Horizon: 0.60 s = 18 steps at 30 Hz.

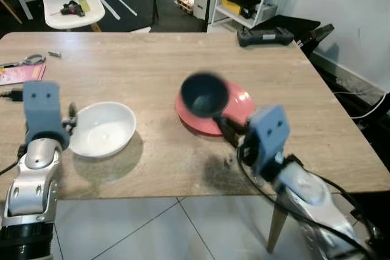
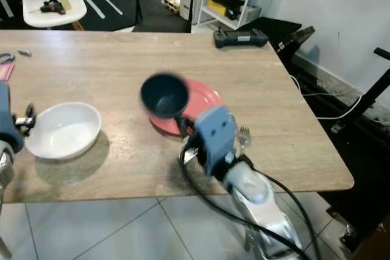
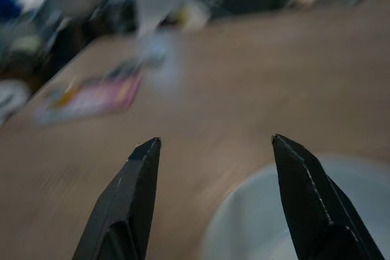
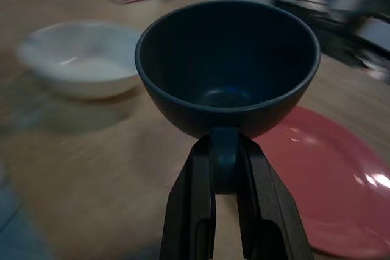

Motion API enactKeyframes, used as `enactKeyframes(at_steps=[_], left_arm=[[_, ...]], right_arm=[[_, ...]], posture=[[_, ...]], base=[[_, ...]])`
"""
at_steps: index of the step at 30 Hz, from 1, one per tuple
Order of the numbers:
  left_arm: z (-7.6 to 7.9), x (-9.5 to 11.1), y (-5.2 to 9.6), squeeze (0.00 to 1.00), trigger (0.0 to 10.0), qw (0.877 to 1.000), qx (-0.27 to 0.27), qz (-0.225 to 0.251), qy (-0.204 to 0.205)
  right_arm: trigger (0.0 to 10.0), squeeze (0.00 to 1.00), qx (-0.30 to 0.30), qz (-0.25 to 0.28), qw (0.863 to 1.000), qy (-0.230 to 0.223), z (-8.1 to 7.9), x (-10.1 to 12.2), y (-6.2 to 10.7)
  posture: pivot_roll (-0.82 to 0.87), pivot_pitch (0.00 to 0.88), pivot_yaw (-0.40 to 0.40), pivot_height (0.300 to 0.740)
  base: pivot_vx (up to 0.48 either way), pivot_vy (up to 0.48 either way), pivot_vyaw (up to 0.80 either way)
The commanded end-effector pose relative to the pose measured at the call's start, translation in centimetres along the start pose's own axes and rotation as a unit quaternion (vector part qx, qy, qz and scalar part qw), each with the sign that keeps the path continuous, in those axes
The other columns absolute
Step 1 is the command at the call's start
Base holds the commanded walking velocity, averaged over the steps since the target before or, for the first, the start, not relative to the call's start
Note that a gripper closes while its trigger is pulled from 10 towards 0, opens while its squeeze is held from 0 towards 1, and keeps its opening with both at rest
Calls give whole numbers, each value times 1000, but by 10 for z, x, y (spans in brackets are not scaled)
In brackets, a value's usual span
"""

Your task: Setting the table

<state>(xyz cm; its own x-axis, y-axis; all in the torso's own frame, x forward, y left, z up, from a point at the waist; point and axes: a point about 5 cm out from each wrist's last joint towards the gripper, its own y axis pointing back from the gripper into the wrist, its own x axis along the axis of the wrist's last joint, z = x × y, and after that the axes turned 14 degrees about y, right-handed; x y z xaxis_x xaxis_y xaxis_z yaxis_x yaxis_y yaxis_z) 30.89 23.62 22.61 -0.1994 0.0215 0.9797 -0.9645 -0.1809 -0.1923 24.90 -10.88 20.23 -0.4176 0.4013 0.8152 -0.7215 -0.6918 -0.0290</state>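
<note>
Dark blue bowl (image 4: pixel 227 65) is clamped at its handle by R gripper (image 4: pixel 224 172), held above red plate (image 1: pixel 234 109), prob. for stacking. L gripper (image 3: pixel 213 156), fingers apart, is poised beside white bowl (image 1: pixel 102 128), left of plate.

A bowl (image 1: pixel 102 128) sits left of a plate (image 1: pixel 234 112); a cup (image 4: pixel 228 65) seemingly hangs above the plate.

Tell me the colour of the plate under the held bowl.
Red plate, best in right wrist view.
</note>
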Motion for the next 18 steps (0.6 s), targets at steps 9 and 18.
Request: enactKeyframes(at_steps=[9, 18], left_arm=[[60, 22, 11, 0, 10000, 984, -170, 53, 1], [72, 23, 21, 0, 10000, 969, -243, 45, -13]], right_arm=[[10000, 0, 67, 13, 995, -75, -37, -6, -19], [10000, 0, 59, -2, 982, -182, -44, -22, -46]], posture=[[-28, 44, 73, 740], [-15, 50, 63, 740]], base=[[0, 0, 0], [0, 0, 0]])
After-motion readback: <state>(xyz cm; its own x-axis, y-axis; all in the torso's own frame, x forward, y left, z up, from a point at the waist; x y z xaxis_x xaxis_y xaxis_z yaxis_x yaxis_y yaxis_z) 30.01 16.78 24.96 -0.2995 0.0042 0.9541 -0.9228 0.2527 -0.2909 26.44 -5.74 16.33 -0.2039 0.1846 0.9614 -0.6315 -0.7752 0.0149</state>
